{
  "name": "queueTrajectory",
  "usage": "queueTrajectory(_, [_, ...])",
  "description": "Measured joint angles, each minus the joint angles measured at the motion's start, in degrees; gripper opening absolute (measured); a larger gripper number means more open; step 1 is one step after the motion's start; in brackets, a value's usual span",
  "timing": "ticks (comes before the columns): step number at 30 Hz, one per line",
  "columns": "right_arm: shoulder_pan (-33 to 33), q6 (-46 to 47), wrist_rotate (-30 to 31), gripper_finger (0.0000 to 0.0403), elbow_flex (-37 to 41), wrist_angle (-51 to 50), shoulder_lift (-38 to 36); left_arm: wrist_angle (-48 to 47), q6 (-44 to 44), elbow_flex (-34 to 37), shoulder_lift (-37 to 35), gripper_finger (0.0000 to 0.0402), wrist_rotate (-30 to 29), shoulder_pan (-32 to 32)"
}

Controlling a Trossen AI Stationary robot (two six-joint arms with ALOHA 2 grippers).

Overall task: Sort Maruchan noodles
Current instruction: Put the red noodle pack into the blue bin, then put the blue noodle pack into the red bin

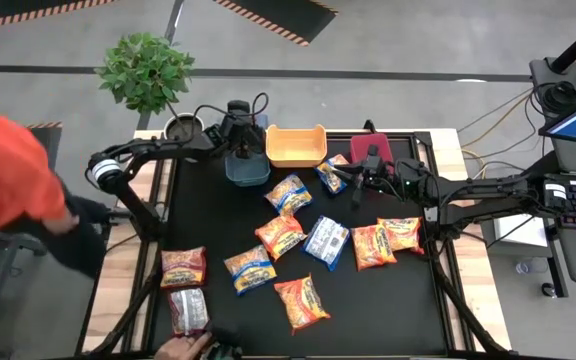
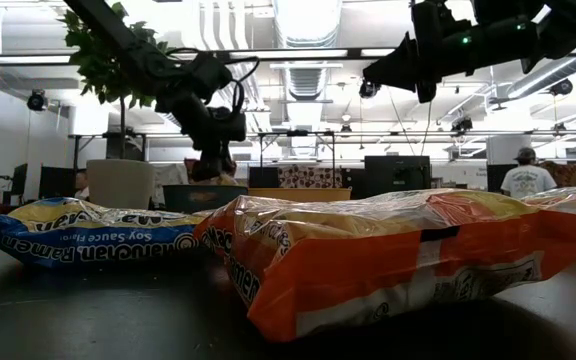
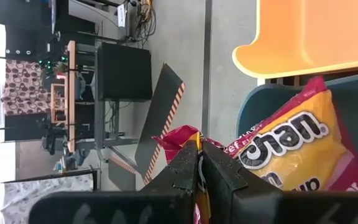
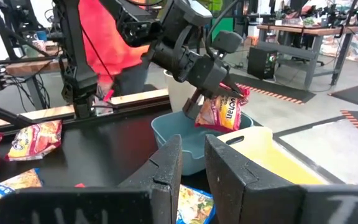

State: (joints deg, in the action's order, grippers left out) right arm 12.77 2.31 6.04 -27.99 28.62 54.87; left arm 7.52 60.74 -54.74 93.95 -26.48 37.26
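My left gripper [image 4: 197, 106] is pinched tight on one edge of a pinkish-red and yellow noodle packet [image 4: 222, 113]. The packet hangs long-way down, right over the blue bin [image 4: 185, 140] at the far side of the surface [image 1: 388, 300]. My right gripper [image 1: 358, 185] waits nearby, holding nothing, its fingers a bit apart. The right wrist view shows the packet dangling; the high view hides it. Other packets [image 1: 288, 235] lie nearer.
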Motion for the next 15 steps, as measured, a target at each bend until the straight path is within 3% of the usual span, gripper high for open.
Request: queueTrajectory(15, [0.0, 0.2, 0.0, 0.0059, 0.0, 0.0, 0.0, 0.1, -0.6, 0.0, 0.0, 0.0033, -0.8, 0.0])
